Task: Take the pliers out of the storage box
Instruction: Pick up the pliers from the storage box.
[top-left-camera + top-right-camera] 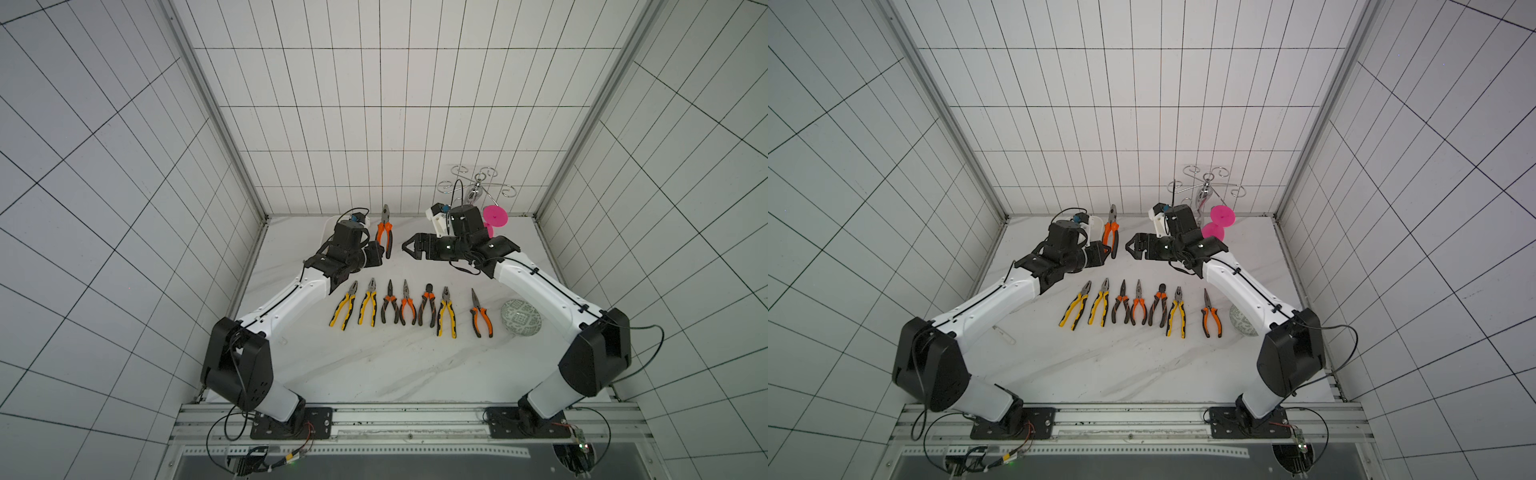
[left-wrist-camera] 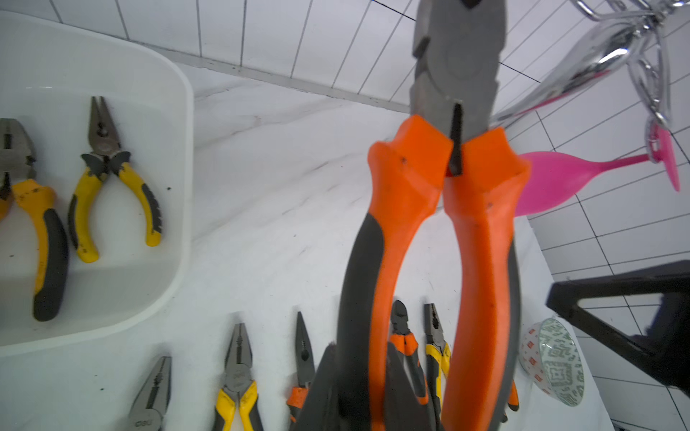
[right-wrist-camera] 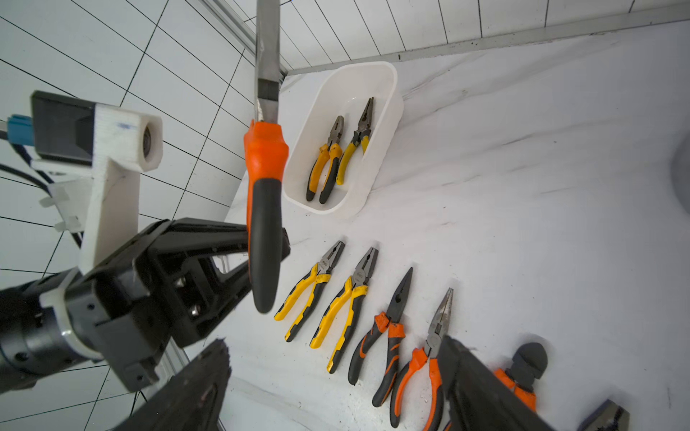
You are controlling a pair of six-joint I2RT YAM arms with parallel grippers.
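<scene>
Orange pliers [image 2: 481, 231] clamped in left gripper [image 3: 267, 253]; right gripper [image 1: 407, 249] open, empty.
Probably heavy, stiff steel; best taken by the rubbery handles.

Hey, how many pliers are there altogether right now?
10 pliers. Seven lie in a row on the table, two yellow-handled ones lie in the storage box, and one orange-handled pair is held in the left gripper. None seems hidden.

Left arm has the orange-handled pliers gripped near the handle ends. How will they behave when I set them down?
The orange-handled pliers are probably head-heavy: the thick steel nose sits far from where the left gripper holds them, so they may pivot in the grip. The rubbery-looking handle sleeves should resist slipping. Being flat-sided, they are unlikely to roll once laid down.
</scene>
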